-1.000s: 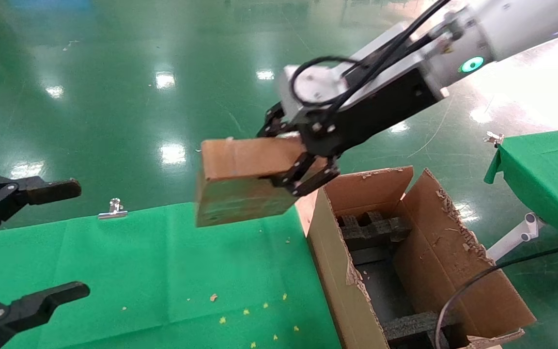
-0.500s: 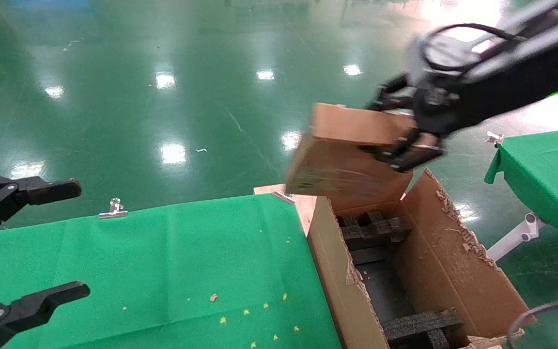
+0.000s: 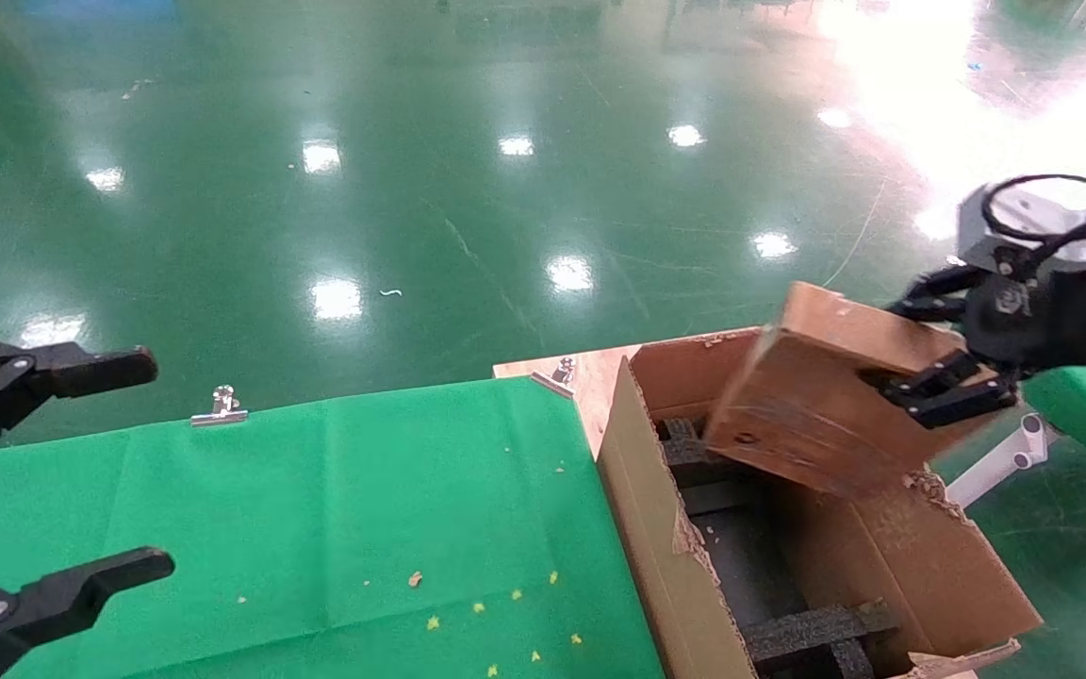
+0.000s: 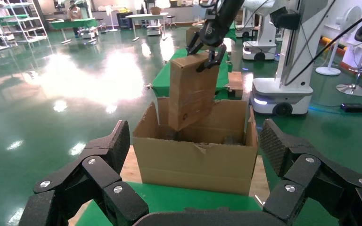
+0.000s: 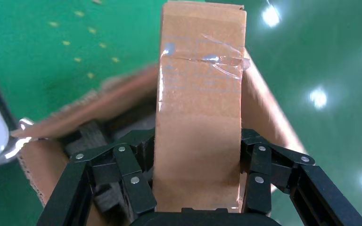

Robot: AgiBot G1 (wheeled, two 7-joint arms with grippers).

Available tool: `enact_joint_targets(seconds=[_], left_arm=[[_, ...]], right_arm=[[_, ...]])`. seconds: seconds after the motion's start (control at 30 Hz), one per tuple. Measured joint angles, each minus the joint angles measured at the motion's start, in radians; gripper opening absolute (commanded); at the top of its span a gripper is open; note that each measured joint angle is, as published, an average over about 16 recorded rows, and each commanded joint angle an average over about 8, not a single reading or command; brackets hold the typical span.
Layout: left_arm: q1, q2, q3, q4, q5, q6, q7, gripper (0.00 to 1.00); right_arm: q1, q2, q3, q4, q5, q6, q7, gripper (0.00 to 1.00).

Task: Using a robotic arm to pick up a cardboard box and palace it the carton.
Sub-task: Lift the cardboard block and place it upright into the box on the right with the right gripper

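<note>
My right gripper (image 3: 925,356) is shut on the small brown cardboard box (image 3: 812,410), its black fingers (image 5: 134,181) pressing both long sides. The box (image 5: 200,108), with clear tape across its face, hangs tilted with its lower corner dipping into the carton's far end (image 3: 684,363). The carton (image 3: 642,509) is large, with torn flaps and black foam inserts (image 3: 816,627) inside. In the left wrist view the box (image 4: 191,89) hangs from the right gripper (image 4: 208,47) over the carton (image 4: 193,160). My left gripper (image 3: 119,471) stays open and empty at the table's left.
A green-clothed table (image 3: 317,490) lies left of the carton, with a metal clip (image 3: 220,407) at its far edge and small crumbs near the front. A second green table (image 3: 1085,405) and a white strut (image 3: 1005,462) stand right of the carton.
The right arm carried the cardboard box rightward, from above the green table to over the carton's opening. The left gripper has not moved.
</note>
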Motion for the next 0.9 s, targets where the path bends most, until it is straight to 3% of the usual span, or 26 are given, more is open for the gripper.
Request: enact_joint_targets(seconds=[0.4,0.67,0.9], left_arm=[[0.0,0.0,0.0,0.0,0.0,0.0,0.0,1.0],[0.0,0.0,0.0,0.0,0.0,0.0,0.0,1.0],[0.0,0.0,0.0,0.0,0.0,0.0,0.0,1.0]], right_arm=[[-0.113,0.073,-0.037,0.007,0.015,0.186,0.217,0.0],[-0.192,0.115,-0.078,0.098,-0.006,0.37,0.454,0.0],[-0.244,0.141,-0.129,0.228,-0.088,0.541,0.702,0.0]])
